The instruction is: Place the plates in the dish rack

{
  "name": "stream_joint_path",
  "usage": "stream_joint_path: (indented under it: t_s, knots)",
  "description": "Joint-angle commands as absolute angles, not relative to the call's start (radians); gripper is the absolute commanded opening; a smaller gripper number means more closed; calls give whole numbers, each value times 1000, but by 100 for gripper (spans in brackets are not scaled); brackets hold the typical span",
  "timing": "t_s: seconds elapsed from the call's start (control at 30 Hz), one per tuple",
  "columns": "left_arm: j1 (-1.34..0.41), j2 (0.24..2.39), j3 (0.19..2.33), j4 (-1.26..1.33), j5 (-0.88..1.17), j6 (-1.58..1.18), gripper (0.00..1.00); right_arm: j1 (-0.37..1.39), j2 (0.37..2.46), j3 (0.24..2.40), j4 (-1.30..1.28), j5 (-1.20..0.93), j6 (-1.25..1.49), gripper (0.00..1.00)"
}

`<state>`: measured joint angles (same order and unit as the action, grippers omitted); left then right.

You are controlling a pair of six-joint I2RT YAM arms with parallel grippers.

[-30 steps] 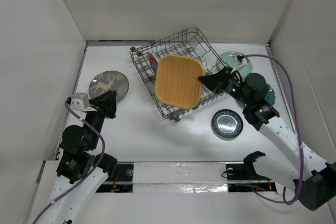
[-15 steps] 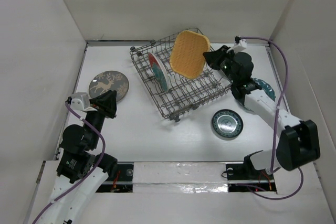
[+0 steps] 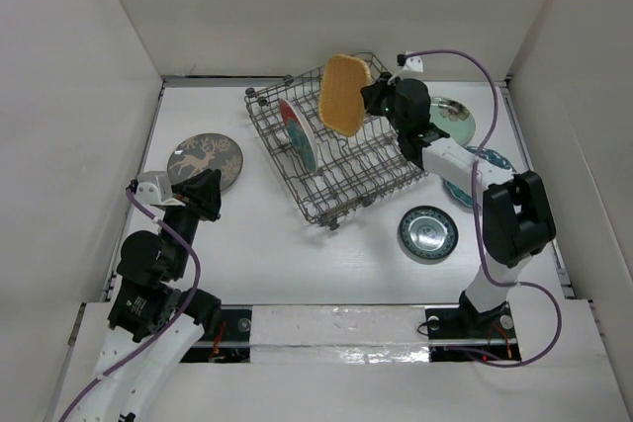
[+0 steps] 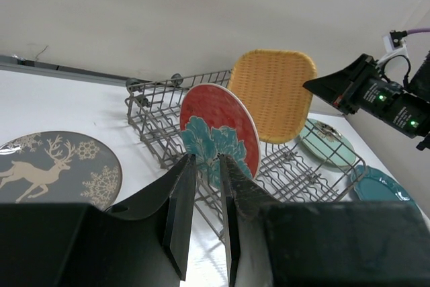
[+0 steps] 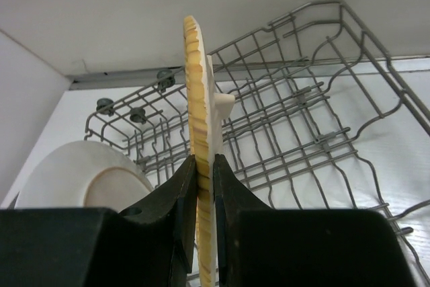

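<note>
Now your right tool [image 3: 373, 98] is closed on the edge of the yellow plate [image 3: 343, 93], upright over the dish rack [image 3: 318, 207]; the red plate [image 3: 297, 133] stands between its tines; your left tool [image 3: 208, 193] hangs slightly open and empty near the deer plate [image 3: 205, 158] on the counter [image 3: 257, 244].

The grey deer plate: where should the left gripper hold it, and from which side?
Probably its near rim, the left gripper coming low from the near side. The grey deer plate lies flat on the table, so only the thin edge can be pinched.
</note>
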<state>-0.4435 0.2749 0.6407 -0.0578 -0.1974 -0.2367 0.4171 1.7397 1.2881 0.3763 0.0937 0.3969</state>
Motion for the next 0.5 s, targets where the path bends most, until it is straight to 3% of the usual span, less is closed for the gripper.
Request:
stream_joint_path:
  t_s: [0.0,0.47]
  knots:
    - [-442,290,637,-21,-212,-232,18,456,1761,1380,558,143,332,0]
    - [-442,287,635,-25,-213,-230,18,549,1865,1398,586,262,206,0]
